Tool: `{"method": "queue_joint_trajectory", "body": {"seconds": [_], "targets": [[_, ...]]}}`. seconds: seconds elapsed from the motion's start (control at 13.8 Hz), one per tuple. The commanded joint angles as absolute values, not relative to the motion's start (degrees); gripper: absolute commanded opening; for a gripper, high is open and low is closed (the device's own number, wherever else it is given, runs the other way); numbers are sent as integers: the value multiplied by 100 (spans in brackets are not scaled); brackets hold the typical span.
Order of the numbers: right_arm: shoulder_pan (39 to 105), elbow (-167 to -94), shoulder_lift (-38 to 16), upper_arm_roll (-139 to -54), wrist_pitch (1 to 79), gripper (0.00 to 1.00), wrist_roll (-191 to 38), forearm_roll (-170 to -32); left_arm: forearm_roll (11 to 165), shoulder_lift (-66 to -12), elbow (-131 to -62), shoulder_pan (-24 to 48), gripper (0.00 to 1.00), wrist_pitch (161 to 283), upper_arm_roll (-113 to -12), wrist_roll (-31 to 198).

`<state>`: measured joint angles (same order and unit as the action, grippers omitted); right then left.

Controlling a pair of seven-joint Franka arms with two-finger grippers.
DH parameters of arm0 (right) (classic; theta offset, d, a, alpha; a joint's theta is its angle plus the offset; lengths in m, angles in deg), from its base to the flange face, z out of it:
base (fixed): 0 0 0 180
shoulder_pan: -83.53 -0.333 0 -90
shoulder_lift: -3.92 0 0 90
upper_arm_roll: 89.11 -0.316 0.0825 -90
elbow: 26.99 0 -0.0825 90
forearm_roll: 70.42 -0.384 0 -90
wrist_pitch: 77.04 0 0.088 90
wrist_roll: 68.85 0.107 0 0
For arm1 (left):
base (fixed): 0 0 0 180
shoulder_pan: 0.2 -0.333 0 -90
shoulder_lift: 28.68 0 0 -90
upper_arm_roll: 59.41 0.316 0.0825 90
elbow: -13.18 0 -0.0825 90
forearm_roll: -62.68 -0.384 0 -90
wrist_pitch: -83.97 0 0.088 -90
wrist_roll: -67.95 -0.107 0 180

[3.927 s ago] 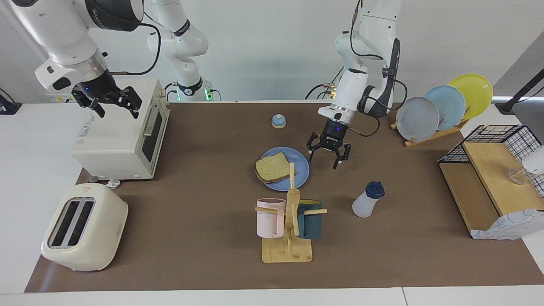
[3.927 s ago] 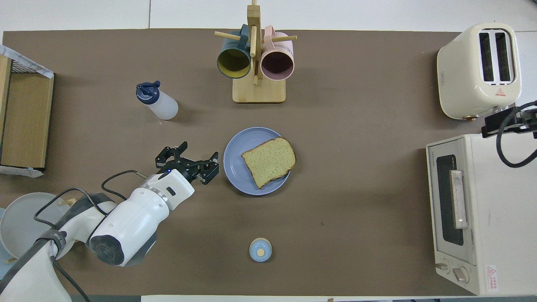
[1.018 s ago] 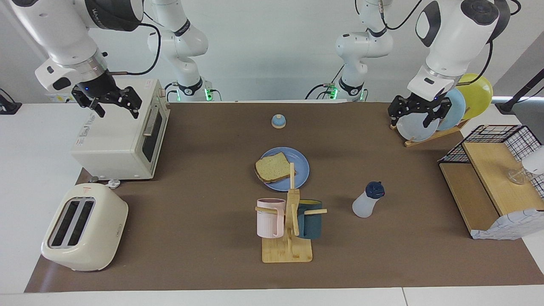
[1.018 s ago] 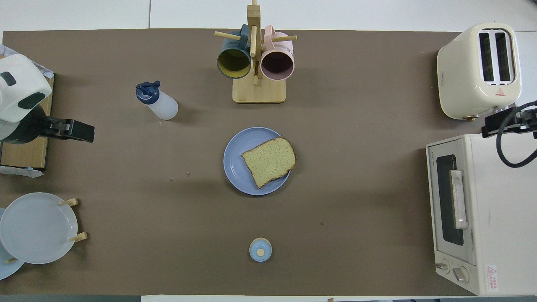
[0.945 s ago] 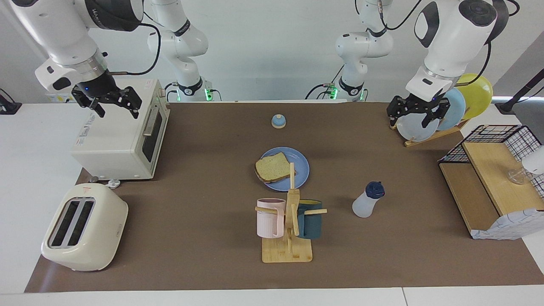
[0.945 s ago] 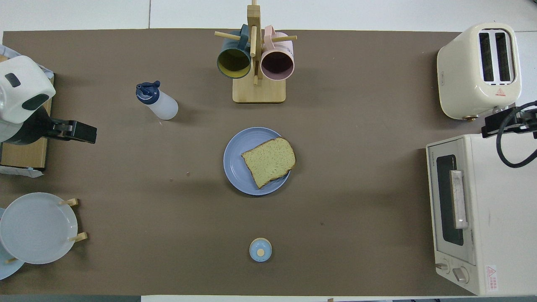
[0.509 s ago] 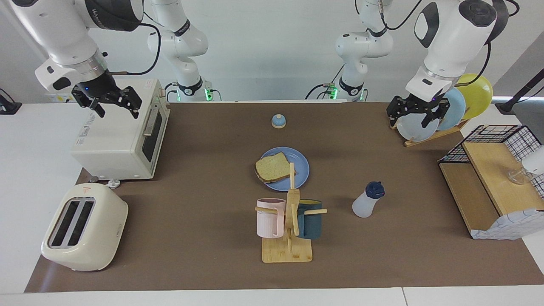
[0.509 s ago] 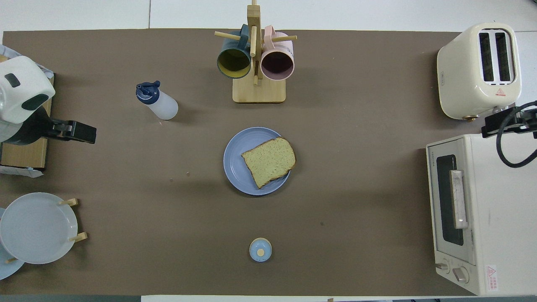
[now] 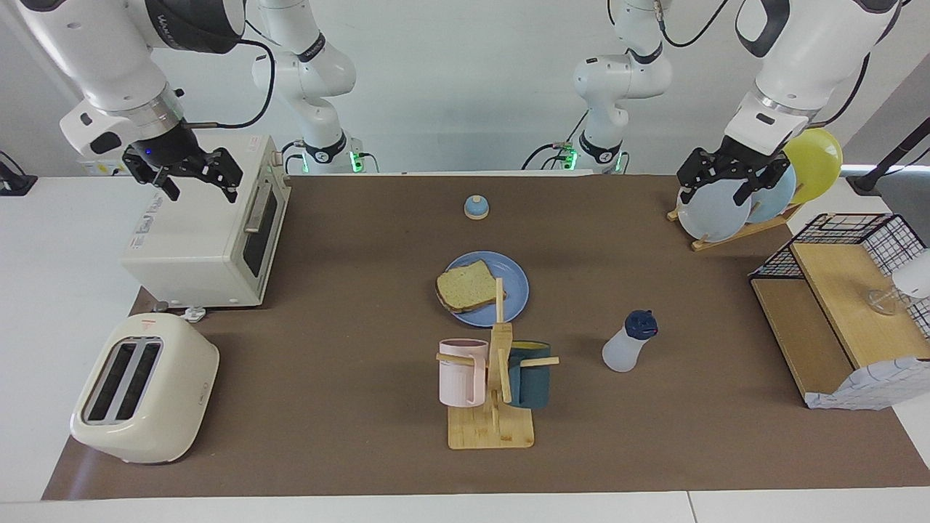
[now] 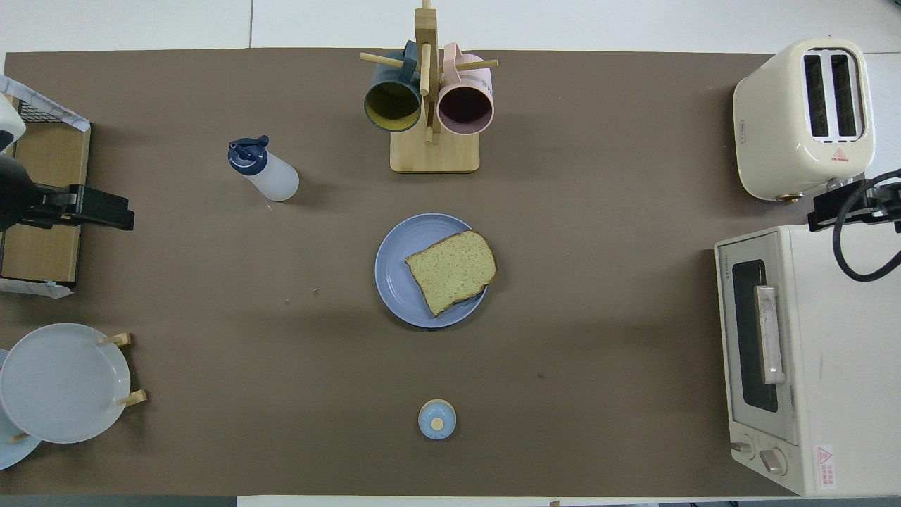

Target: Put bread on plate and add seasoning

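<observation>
A slice of bread (image 9: 465, 286) lies on a round blue plate (image 9: 512, 280) at the centre of the facing view, overhanging the rim toward the right arm's end of the table. The seasoning bottle (image 9: 628, 342) stands upright at lower right of the plate, beside a wooden mug rack (image 9: 494, 392). The left gripper (image 9: 727, 176) hangs at upper right high by the wooden shelf's edge, fingers spread, holding nothing. The right gripper (image 9: 190, 174) waits at upper left over the toaster oven (image 9: 211, 232), fingers spread, empty.
</observation>
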<state>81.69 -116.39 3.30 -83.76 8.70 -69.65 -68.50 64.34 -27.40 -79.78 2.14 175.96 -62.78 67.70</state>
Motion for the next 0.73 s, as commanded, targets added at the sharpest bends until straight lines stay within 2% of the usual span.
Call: {"method": "queue_joint_trajectory", "body": {"seconds": [0.0,0.65], "targets": [[8266,-11743,410,-8419,927,100,-7070,-6919,6296,-2772,-7859,200,100,17582,-6310,6839],[8266,-11743,410,-8419,918,100,-7070,-6919,6277,-2754,-7814,191,100,17502,-6354,6839]]}}
